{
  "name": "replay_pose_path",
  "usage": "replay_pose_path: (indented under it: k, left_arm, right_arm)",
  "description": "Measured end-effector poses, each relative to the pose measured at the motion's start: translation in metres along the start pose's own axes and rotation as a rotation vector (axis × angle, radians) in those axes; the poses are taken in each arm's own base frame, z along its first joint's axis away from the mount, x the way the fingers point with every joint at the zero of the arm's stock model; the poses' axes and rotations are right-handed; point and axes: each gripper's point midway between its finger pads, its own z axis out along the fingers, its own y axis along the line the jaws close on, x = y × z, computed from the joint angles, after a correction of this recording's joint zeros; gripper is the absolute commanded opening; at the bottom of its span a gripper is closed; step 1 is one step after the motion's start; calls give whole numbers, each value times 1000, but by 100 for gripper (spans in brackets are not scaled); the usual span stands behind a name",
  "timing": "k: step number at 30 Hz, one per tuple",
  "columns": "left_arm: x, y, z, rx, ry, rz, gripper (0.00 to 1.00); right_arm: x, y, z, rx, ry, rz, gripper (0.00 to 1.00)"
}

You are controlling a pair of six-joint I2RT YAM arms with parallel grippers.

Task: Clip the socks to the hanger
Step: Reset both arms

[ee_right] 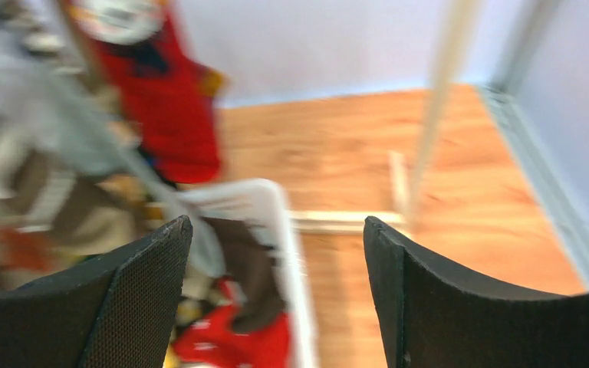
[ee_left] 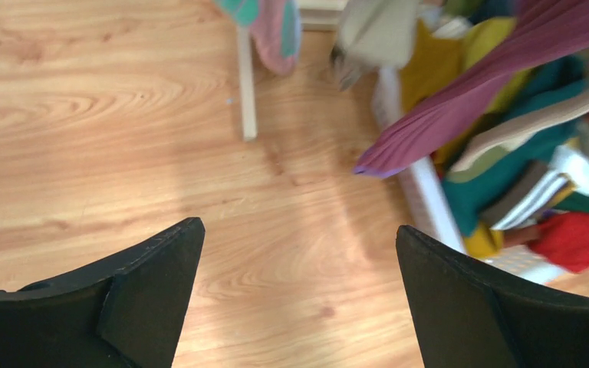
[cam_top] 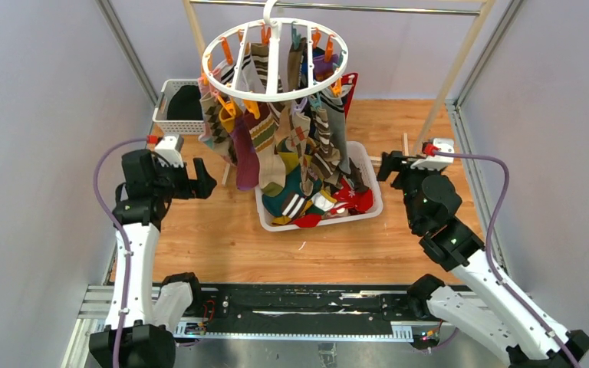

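The white round hanger hangs by its hook from the rail at the back, with orange and teal clips on its ring. Several socks hang clipped from it, brown argyle, striped and purple. More loose socks lie in a white tub below it. My left gripper is open and empty, left of the hanging socks; its view shows a purple sock ahead to the right. My right gripper is open and empty, just right of the tub; its view shows the tub's rim.
A white slotted basket holding black cloth stands at the back left. The rack's wooden poles rise at the back, with a foot bar on the wooden tabletop. Grey walls close in both sides.
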Motion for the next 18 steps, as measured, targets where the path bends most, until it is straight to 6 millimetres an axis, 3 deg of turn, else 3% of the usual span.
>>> replay_pose_path:
  k: [4,8,12,18]
  left_arm:
    - [42,22,21,-53,4,23,100]
    - [79,37,43,-72,-23,39,100]
    - [109,49,63,-86,-93,52,100]
    - [114,59,80,-98,-238,86,100]
  right_arm:
    - [37,-74,-3,272,58,-68,82]
    - [75,-129,-10,481,101,-118,83]
    - [117,-166,-18,612,156,-182,83]
    - [160,-210,-27,770,221,-182,81]
